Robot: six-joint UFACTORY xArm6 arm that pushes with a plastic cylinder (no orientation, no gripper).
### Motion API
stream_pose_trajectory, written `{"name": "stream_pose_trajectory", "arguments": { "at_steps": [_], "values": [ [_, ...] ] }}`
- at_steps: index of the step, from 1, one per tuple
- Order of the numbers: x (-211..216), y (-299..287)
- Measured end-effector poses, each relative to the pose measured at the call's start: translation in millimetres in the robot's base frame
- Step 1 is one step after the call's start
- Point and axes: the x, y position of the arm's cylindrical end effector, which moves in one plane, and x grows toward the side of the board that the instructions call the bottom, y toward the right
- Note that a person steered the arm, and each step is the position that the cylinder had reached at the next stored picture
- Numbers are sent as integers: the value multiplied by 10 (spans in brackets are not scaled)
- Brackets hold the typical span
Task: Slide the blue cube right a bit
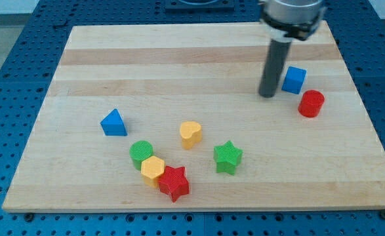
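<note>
On the pale wooden board (199, 52), the farthest thing toward the view's left is a blue plastic triangular block (114, 123), well apart from the work. Right of it, near the view's bottom, sits a cluster: a green plastic cylinder (141, 153), a yellow plastic hexagonal block (153, 168) touching it, and a red plastic star (174, 183) pressed against the yellow one. A yellow plastic heart-shaped block (190, 134) and a green plastic star (227, 157) stand apart nearby. None of these lies in the path.

Further right, my tip (267, 95) rests on the board just beside the left face of the blue plastic cube (294, 79); whether they touch I cannot tell. There is no pincer on this arm, only the rod, so nothing opens or closes.

The tip appears to sit slightly lower in the view than the cube's centre. Pushing rightward from there would likely turn the cube or let it slip off toward the view's top. Just beside the cube, lower right, stands a red plastic cylinder (311, 103); a long or downward-slanting push could knock it, and the board's right edge is near.
</note>
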Motion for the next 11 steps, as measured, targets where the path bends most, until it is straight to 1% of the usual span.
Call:
{"name": "stream_pose_trajectory", "arguments": {
  "at_steps": [1, 2, 3, 4, 5, 6, 8, 9, 10, 11],
  "values": [
    [-90, -552],
    [-348, -636],
    [-494, -342],
    [-544, -4],
    [-539, 170],
    [-503, 187],
    [-283, 242],
    [-151, 452],
    [-226, 710],
    [-458, 776]
  ]
}}
